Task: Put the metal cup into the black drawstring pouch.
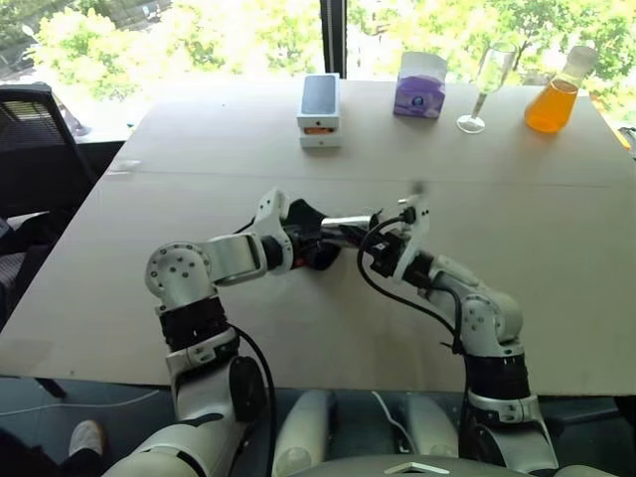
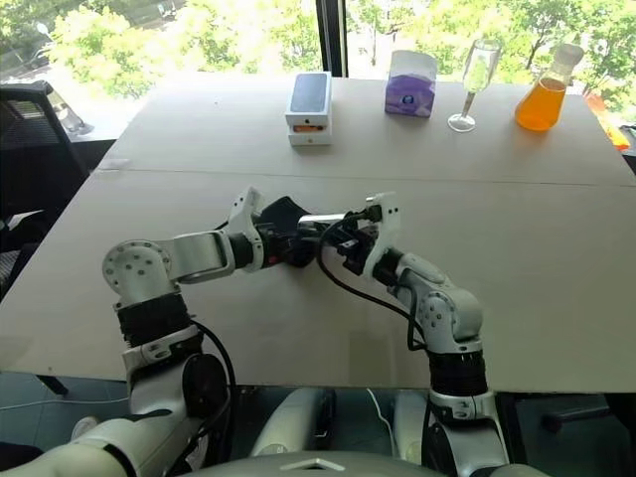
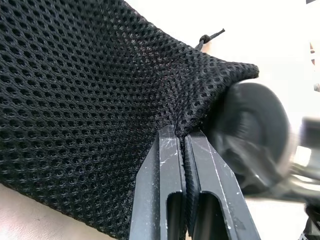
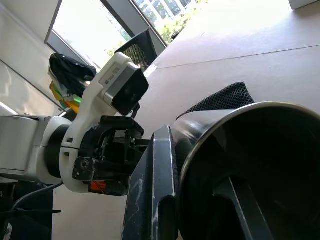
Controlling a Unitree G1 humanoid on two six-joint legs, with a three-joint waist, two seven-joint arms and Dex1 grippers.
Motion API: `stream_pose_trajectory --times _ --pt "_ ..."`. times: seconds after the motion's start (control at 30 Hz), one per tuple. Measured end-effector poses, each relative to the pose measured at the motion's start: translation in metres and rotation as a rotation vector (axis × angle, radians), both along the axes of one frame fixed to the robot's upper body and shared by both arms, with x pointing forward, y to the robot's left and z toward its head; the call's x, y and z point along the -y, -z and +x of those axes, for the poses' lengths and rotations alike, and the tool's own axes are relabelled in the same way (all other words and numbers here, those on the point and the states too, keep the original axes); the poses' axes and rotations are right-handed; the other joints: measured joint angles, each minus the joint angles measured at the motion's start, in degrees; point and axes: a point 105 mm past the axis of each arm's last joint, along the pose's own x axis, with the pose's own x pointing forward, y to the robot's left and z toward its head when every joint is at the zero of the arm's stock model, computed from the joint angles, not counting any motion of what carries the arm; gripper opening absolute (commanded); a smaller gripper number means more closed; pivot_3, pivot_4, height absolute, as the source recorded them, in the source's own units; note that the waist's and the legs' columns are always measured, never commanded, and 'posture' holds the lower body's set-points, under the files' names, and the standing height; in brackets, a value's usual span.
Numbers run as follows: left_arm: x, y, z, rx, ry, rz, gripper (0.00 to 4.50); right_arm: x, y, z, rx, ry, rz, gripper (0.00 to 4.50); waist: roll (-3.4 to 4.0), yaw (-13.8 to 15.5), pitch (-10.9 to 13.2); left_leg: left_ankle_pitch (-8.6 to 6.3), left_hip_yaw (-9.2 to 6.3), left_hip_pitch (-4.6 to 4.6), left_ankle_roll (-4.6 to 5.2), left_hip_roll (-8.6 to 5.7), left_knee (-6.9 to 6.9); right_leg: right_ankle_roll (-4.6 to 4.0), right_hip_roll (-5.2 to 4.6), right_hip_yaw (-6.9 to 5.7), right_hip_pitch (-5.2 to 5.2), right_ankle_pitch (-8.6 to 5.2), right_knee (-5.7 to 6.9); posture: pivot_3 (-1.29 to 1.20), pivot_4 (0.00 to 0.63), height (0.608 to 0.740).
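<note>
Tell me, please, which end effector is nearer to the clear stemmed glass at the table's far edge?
Right. The right end effector, shut on the silver-grey steel cup, sits more nearly below the glass; the left end effector, clamping the black mesh pouch, lies farther left.

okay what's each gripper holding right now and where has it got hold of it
The left gripper pinches the black drawstring pouch by a fold of mesh at its edge. The right gripper holds the metal cup at its rim, a finger on either side of the wall.
</note>
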Motion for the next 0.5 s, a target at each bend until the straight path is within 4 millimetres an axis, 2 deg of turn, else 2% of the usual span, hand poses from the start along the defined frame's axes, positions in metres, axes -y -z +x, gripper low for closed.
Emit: stream_pose_trajectory --times 0.37,0.5 --pt "-0.003 -0.004 -0.001 0.005 -0.025 0.015 0.0 -0.002 0.021 0.003 0.045 -0.004 -0.144 0.05 0.0 0.0 0.0 0.0 0.0 0.0 0.0 0.0 0.0 0.0 0.0 0.0 0.0 0.0 -0.01 0.0 0.15 0.74" --pt "-0.003 -0.012 -0.001 0.026 -0.025 -0.012 0.0 -0.004 0.024 0.005 0.072 0.004 -0.174 0.05 0.0 0.0 0.0 0.0 0.0 0.0 -0.01 0.0 0.0 0.0 0.0 0.0 0.0 0.0 -0.01 0.0 0.15 0.74"
